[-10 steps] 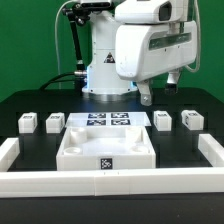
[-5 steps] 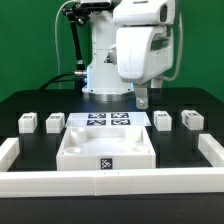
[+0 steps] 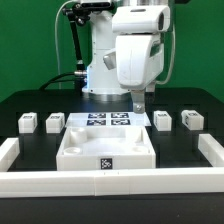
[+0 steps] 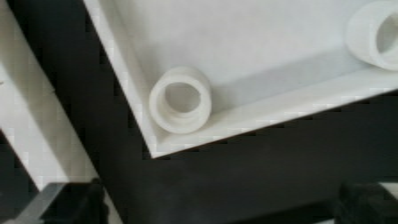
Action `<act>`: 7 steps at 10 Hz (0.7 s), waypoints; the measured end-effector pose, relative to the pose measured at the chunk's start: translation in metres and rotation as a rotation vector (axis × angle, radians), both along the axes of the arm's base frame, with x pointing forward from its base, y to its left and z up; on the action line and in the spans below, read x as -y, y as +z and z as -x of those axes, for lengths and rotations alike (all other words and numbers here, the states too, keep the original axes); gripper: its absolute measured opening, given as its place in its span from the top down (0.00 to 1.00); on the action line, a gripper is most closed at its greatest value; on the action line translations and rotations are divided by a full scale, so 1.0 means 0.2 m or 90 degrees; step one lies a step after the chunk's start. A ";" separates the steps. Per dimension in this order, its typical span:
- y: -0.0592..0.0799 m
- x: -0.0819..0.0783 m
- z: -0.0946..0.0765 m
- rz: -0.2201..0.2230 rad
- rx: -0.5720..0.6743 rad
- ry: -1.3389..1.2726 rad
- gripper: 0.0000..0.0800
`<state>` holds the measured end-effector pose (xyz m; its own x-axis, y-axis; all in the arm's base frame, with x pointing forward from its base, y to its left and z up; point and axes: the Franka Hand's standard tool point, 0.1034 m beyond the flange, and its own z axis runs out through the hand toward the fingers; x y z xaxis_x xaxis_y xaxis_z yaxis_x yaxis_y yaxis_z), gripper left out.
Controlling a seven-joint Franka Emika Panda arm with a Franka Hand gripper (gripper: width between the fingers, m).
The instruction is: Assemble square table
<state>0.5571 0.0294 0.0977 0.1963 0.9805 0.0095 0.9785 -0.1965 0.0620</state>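
Though the wrist view crops the square table [image 4: 267, 60], the tool [image 3: 139, 102] hangs empty, blurred fingertips [image 4: 63, 200] apart.

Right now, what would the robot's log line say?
two-finger gripper: open, empty | large white plastic square slab: lying flat | four short white legs: loose, unattached

end effector [image 3: 138, 103] swung toward exterior view's left, slightly lower

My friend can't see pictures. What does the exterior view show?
A white robot arm holds its claw in the air over a black table. Below lie a square white tabletop, the marker board behind it, and four short legs, two each side.
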 end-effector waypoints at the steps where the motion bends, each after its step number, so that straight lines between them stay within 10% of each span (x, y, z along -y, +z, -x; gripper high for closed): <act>1: -0.02 0.00 0.03 0.010 -0.003 0.044 0.19; 7: -0.08 0.04 0.12 0.021 -0.020 0.091 0.19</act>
